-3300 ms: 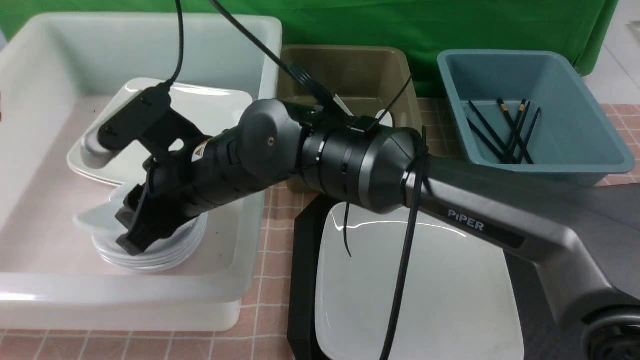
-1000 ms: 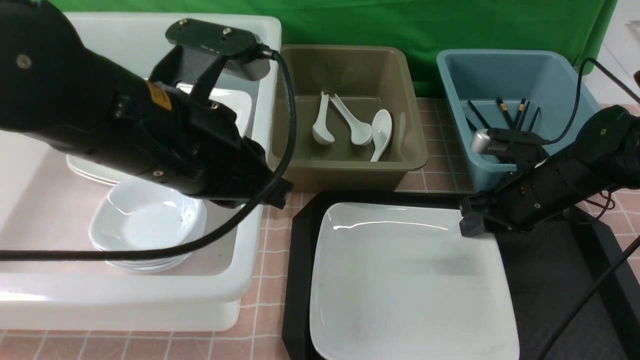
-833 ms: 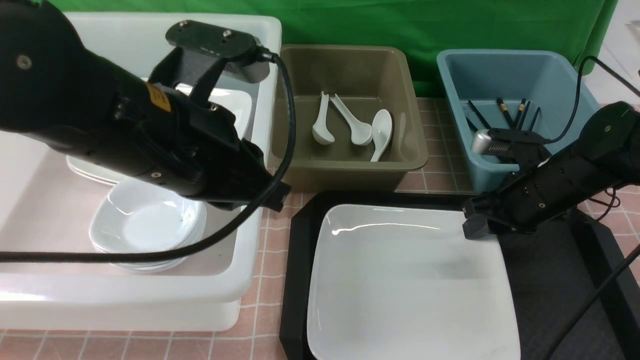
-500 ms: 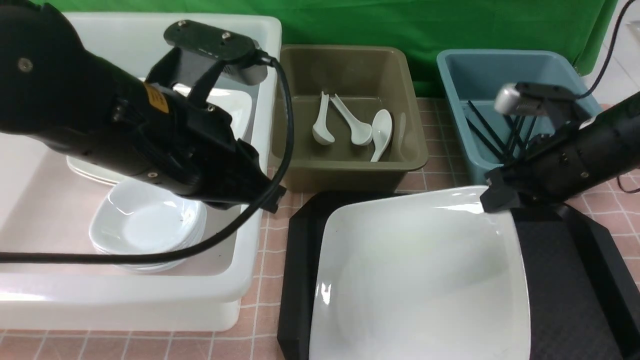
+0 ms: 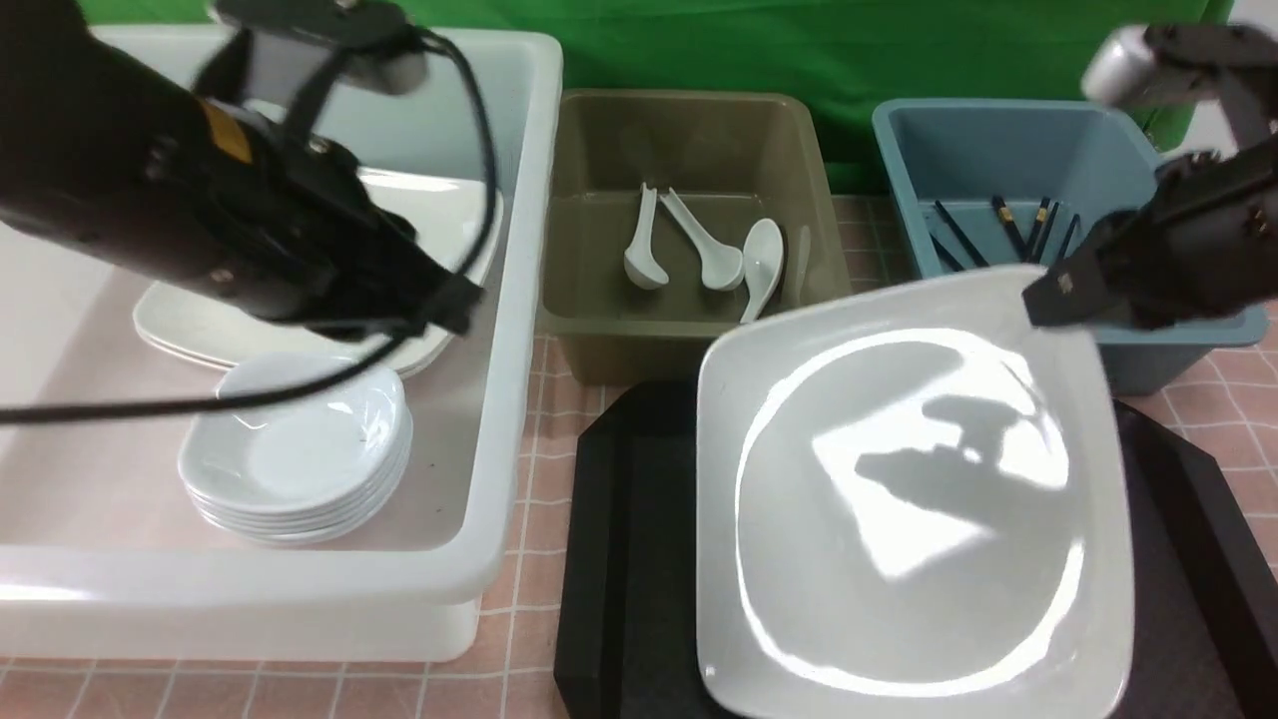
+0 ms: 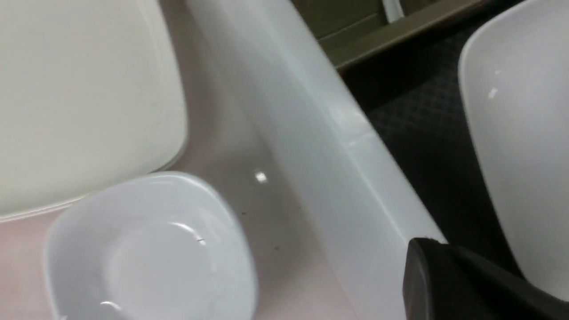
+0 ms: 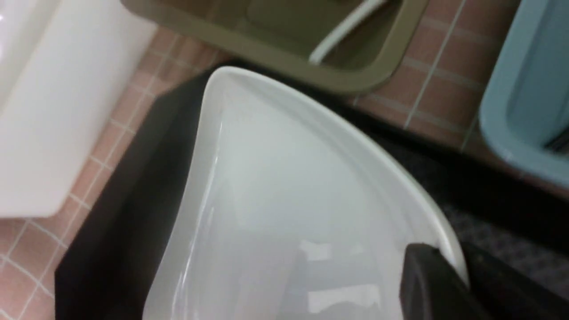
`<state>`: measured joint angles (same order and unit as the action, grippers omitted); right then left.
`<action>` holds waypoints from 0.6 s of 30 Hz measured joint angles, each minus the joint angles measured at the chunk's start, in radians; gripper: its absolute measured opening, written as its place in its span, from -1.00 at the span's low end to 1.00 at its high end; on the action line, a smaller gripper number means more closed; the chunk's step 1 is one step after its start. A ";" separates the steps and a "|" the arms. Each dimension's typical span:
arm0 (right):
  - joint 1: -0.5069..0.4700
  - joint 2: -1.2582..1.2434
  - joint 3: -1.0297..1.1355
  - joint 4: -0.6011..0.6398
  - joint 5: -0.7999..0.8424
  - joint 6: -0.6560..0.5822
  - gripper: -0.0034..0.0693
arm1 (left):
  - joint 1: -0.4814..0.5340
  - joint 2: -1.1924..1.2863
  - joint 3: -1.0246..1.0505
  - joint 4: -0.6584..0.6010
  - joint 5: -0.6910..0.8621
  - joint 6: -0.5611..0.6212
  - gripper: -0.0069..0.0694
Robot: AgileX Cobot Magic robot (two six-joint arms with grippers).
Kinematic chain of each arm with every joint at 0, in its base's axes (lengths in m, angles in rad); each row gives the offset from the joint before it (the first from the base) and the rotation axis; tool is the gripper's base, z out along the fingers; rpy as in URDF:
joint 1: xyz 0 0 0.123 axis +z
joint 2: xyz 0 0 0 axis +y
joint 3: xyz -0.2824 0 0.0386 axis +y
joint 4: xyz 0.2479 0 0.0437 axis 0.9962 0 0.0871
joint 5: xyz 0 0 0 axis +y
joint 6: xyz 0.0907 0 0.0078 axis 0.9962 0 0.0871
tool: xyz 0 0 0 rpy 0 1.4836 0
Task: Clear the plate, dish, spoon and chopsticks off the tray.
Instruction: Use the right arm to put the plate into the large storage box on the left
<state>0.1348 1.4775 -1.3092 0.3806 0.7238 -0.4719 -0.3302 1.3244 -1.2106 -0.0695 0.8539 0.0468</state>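
Observation:
The large white plate point(image 5: 899, 519) is tilted, its far right corner raised, above the black tray point(image 5: 619, 519). My right gripper point(image 5: 1043, 295) is shut on that corner; in the right wrist view its fingers point(image 7: 422, 280) pinch the plate's rim point(image 7: 444, 240). My left gripper point(image 5: 454, 300) is shut and empty above the white tub point(image 5: 499, 419), over a stack of small white dishes point(image 5: 300, 449). Nothing else shows on the bare parts of the tray. Several white spoons point(image 5: 699, 250) lie in the olive tub point(image 5: 689, 350). Black chopsticks point(image 5: 1008, 230) lie in the blue tub point(image 5: 998, 120).
Larger white plates point(image 5: 439, 220) are stacked at the back of the white tub. The olive and blue tubs stand just behind the tray. A green cloth hangs at the back. The table has a pink tiled cover point(image 5: 539, 559).
My right gripper has lifted the plate's far corner up and back, tilting the plate off the tray. My left arm has drawn back to the left over the white tub.

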 joint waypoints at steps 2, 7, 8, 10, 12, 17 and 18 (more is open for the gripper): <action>0.000 -0.001 -0.050 0.000 0.003 0.010 -0.68 | 0.046 -0.009 -0.009 0.000 0.005 0.000 -0.83; 0.000 0.030 -0.260 0.053 0.006 0.020 -0.68 | 0.243 -0.064 -0.021 -0.011 0.015 0.010 -0.83; 0.000 0.039 -0.295 0.064 0.006 0.021 -0.68 | 0.265 -0.072 -0.021 -0.015 0.016 0.014 -0.83; 0.006 0.081 -0.381 0.097 0.000 0.023 -0.68 | 0.340 -0.087 -0.022 -0.039 0.017 0.025 -0.83; 0.014 0.113 -0.432 0.116 -0.008 0.028 -0.68 | 0.386 -0.094 -0.022 -0.056 0.017 0.033 -0.83; 0.081 0.288 -0.644 0.191 -0.060 0.096 -0.68 | 0.570 -0.101 -0.022 -0.199 0.032 0.095 -0.83; 0.101 0.322 -0.677 0.211 -0.076 0.102 -0.68 | 0.594 -0.101 -0.022 -0.231 0.038 0.112 -0.83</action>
<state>0.2353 1.7998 -1.9857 0.5917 0.6477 -0.3695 0.2637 1.2234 -1.2328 -0.3009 0.8914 0.1590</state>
